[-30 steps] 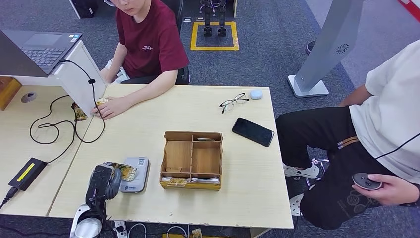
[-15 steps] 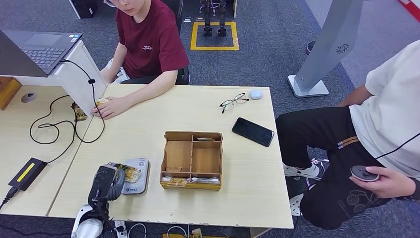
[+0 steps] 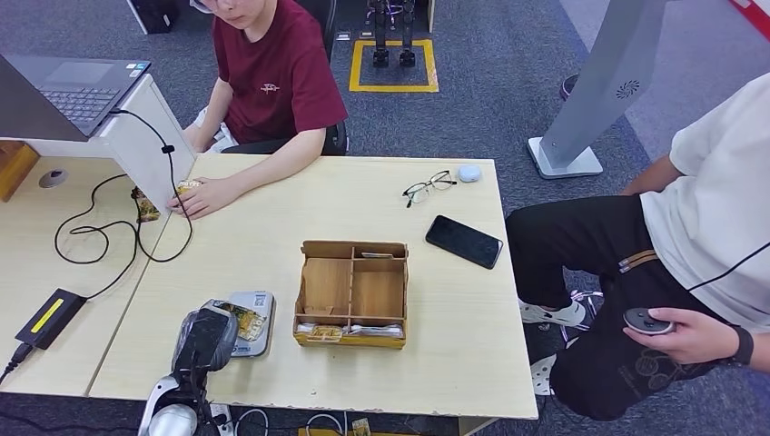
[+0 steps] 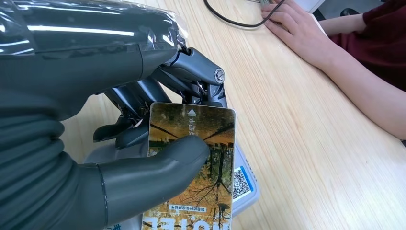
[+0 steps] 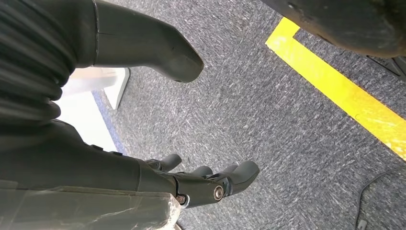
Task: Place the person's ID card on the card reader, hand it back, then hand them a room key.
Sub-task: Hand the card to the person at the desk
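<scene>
Over the near left part of the pale wooden counter (image 3: 272,209), you had the left robot hand (image 3: 207,338) pinching an orange-and-yellow card with a tree picture and printed lettering (image 4: 194,163) between its thick grey thumb and its darker fingers (image 4: 139,96). That card sat directly above the flat grey card reader with a blue-and-white label (image 3: 252,320); whether it touched the reader's top you could not tell from either view. Just beside the reader stood a brown wooden box with several compartments (image 3: 352,292), with cards lying in its near compartment. Farther along the counter lay a black phone (image 3: 464,241), a pair of dark-framed glasses (image 3: 428,187) and a small white round case (image 3: 469,173). A person in a dark red shirt (image 3: 272,77) sat at the far side with one hand flat on the counter near a black cable (image 3: 109,227). Your right robot hand (image 5: 191,184) hung over grey carpet with a yellow stripe (image 5: 344,93), its fingers spread and holding nothing.
</scene>
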You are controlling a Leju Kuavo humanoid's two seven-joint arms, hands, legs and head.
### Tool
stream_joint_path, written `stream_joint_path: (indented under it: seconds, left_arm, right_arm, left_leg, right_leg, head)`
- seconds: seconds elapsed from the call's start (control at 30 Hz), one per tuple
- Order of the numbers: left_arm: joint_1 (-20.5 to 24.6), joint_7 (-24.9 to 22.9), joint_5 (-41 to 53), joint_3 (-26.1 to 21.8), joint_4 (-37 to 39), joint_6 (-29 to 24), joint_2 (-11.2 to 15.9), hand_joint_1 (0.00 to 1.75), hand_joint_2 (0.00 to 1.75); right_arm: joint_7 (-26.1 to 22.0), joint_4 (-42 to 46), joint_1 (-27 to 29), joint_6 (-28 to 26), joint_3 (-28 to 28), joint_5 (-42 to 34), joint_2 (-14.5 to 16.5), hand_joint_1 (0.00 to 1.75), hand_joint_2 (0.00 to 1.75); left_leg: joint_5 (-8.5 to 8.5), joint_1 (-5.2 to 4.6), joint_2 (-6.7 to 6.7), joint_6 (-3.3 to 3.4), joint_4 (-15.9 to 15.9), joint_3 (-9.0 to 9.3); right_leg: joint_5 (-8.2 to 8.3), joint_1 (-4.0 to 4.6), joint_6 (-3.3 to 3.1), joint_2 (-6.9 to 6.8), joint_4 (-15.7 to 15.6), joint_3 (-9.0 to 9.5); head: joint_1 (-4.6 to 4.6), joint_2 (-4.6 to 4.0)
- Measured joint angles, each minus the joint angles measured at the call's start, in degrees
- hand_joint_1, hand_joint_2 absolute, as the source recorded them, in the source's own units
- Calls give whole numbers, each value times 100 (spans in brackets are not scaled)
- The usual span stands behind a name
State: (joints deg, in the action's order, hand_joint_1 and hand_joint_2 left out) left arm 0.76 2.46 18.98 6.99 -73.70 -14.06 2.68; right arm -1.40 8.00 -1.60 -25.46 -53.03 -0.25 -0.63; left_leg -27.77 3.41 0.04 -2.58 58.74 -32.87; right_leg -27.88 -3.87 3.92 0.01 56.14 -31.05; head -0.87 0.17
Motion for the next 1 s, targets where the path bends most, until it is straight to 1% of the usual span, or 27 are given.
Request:
stream_joint_path:
  seconds: [0.53,0.8,1.0]
  left_arm:
    - [67,-32,197,0,272,-155,-83,175,175]
    - [215,-132,714,-3,597,-415,-133,175,175]
    - [321,-176,938,-20,839,-470,-171,175,175]
  right_arm:
    - [24,0,-3,27,-68,84,0,0,175]
    - [42,0,-10,42,-115,90,0,0,175]
    - [42,0,-16,43,-133,95,0,0,175]
  left_leg:
    - [0,0,0,0,0,0]
    - [0,0,-1,0,0,4]
    - [1,0,-5,0,0,8]
  right_leg:
    - [0,0,0,0,0,1]
    - [0,0,0,-2,0,6]
    - [0,0,0,-6,0,15]
  head:
    - [0,0]
    - [0,0]
    - [1,0]
